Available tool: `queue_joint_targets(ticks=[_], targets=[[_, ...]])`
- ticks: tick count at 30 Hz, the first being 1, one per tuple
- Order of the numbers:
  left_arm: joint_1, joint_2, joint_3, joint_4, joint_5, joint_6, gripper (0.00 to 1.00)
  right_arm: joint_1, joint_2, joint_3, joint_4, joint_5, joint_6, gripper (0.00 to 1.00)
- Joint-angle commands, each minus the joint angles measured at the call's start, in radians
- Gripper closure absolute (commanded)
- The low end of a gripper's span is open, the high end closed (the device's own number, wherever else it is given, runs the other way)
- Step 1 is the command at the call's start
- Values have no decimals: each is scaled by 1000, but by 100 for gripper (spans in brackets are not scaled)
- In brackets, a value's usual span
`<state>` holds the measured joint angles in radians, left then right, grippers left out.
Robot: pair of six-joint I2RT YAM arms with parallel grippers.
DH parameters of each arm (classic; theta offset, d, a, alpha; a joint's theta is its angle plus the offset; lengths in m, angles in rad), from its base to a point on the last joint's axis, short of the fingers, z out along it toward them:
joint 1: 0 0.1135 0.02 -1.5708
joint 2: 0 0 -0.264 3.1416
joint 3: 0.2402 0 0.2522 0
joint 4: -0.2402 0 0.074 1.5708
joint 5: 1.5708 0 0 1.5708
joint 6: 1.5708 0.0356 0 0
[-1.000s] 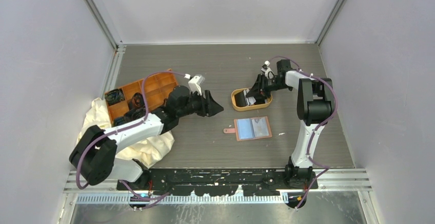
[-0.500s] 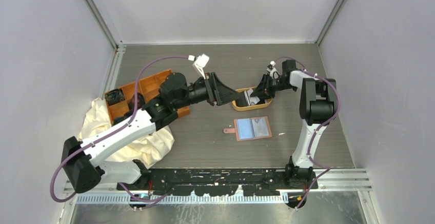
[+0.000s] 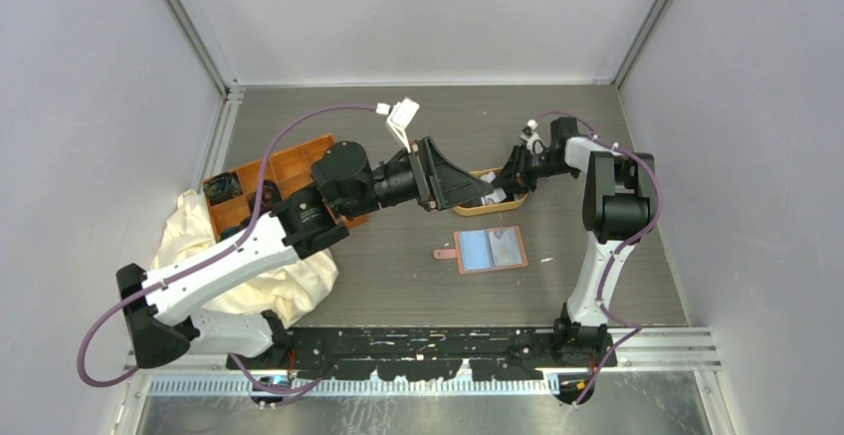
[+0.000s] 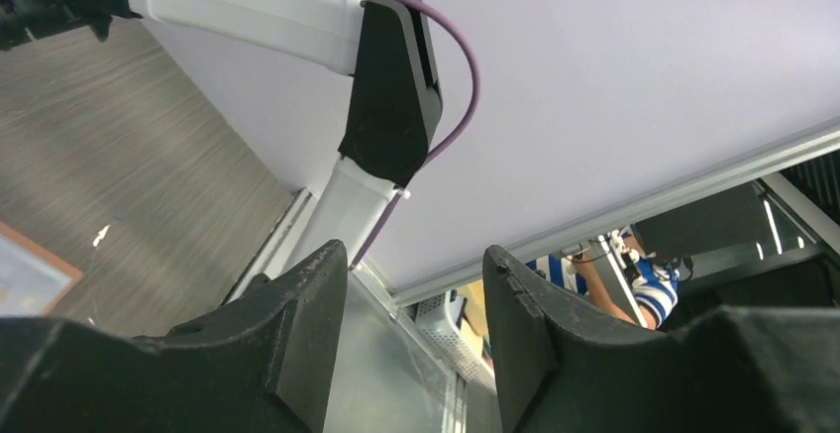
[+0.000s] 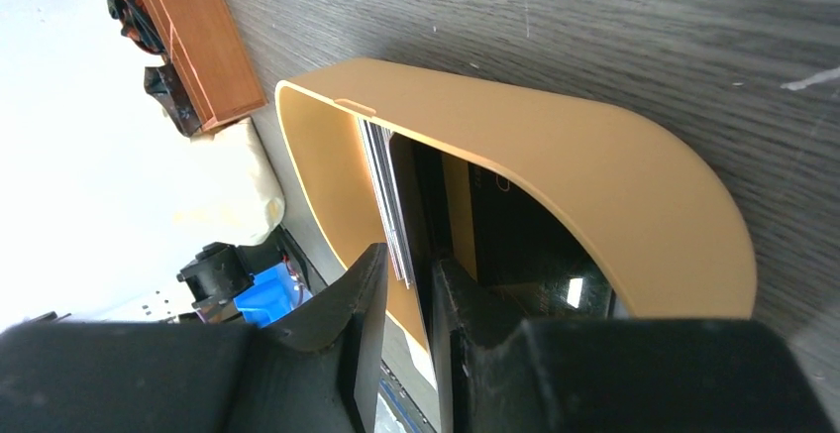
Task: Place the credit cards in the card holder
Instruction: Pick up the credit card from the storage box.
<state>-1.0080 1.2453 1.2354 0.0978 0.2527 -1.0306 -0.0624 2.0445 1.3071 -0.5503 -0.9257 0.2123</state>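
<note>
The right gripper (image 5: pixel 408 289) reaches into an oval tan tray (image 5: pixel 555 156). Its jaws are nearly together and straddle a thin stack of credit cards (image 5: pixel 388 190), which stands on edge inside the tray close to one long wall. The near edges of the cards sit right between the fingertips. More dark cards lie flat on the tray's floor behind the stack. The tray rests on the dark wood-grain surface (image 5: pixel 594 17).

The left gripper (image 4: pixel 416 314) holds nothing: its two black fingers stand apart with only the wall and the right arm's white and black link showing through the gap. From above, this gripper stretches across the middle of the surface and covers the left end of the oval tray, close to the right gripper.

The card holder (image 3: pixel 490 249) lies open and flat, bluish pockets up and its snap tab pointing left, just nearer the arm bases than the tray and apart from it. Neither gripper touches it.

Far to the left sit an orange compartment tray (image 3: pixel 289 171) and a crumpled cream cloth (image 3: pixel 249 281).
</note>
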Motion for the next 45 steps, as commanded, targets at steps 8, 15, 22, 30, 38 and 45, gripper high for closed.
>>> queue_joint_targets(ticks=[8,15,22,30,38,45], targets=[[-49,-7,143,-187,-213,-20,49,-14,-38,23,-10,-17,-16,72],[-51,8,163,-202,-207,6,49,-20,-40,23,-17,-18,-25,72],[76,-85,-86,-115,-148,200,38,-24,-37,25,-22,-15,-31,72],[335,-87,-333,89,250,262,34,-25,-62,20,-22,-10,-37,73],[356,23,-391,13,222,348,40,-37,-71,17,-23,13,-40,74],[358,49,-411,20,190,343,41,-56,-89,9,-11,3,-29,78]])
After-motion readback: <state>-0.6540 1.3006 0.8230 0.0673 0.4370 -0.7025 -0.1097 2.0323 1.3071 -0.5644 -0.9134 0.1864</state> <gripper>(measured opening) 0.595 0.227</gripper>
